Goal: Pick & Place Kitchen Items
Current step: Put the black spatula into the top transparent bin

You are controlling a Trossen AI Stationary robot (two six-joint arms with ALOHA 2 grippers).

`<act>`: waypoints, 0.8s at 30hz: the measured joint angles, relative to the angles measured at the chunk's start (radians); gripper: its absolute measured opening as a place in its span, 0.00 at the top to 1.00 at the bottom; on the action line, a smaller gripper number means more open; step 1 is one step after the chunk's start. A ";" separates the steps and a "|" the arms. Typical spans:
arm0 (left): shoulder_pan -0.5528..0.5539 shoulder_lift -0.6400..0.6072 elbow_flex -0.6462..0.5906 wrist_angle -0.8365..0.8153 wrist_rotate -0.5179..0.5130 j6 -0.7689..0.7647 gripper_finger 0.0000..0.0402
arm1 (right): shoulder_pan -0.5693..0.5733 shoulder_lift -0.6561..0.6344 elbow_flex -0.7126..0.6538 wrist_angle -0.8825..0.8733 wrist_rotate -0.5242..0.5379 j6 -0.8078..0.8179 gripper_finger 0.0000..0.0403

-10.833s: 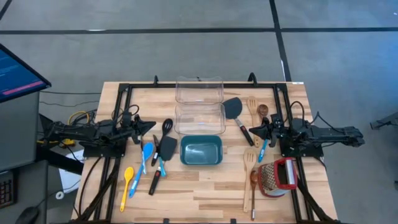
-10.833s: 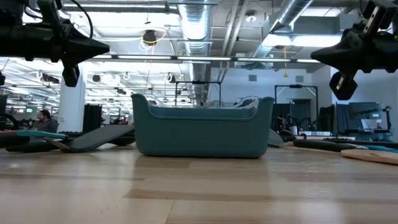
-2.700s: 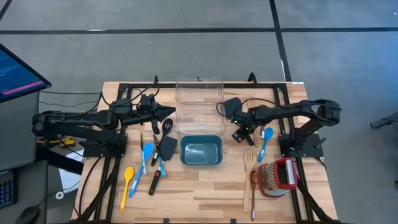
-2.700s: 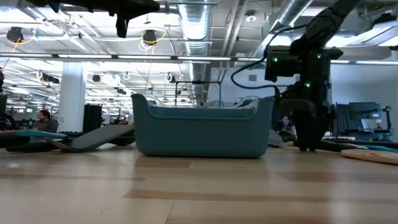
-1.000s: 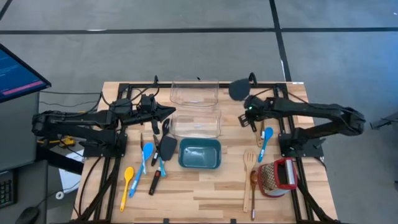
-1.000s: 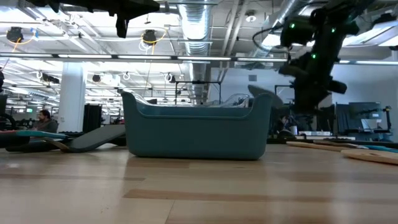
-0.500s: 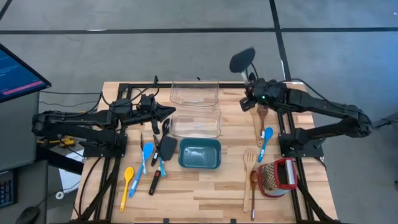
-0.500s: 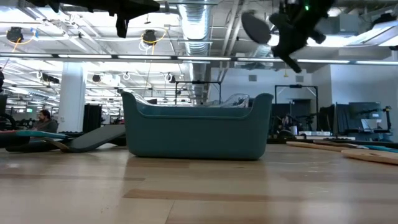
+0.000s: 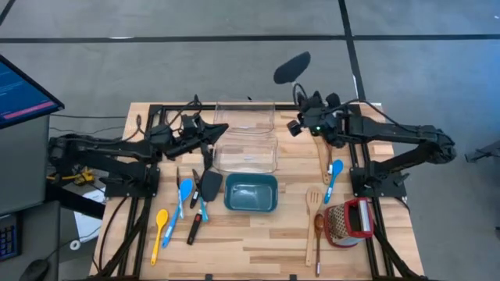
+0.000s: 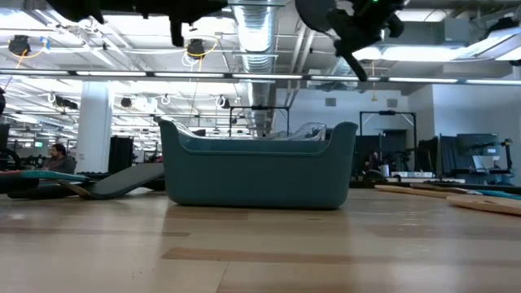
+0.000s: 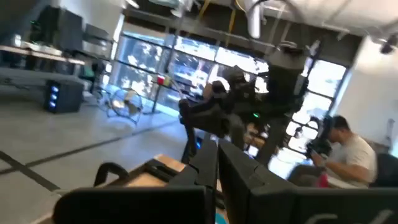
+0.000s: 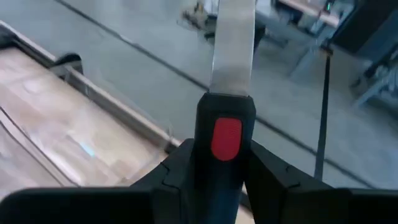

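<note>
- The right gripper, upper centre-right of the high view, is clamped on the handle of a black spatula, its fingers pressed on either side of the grip with its red inset.
- The spatula hangs in the air, blade out past the table's far edge, above and right of the clear containers.
- It looks light and stiff; held high on the handle, near the metal neck, the long blade end could swing or twist.
- The left gripper, fingers together and empty, hovers left of the clear containers.
- The teal bin sits mid-table.
</note>
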 joint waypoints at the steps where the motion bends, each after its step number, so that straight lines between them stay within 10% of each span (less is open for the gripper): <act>1: 0.001 0.027 0.000 0.046 -0.015 0.000 1.00 | 0.011 0.012 0.000 0.049 0.012 -0.032 0.75; 9: 0.029 0.159 0.011 0.280 -0.030 0.003 1.00 | 0.092 0.084 0.002 0.359 0.021 -0.269 0.75; 24: 0.006 0.326 0.241 0.259 -0.012 0.417 0.78 | 0.111 0.104 0.001 0.352 0.018 -0.259 0.75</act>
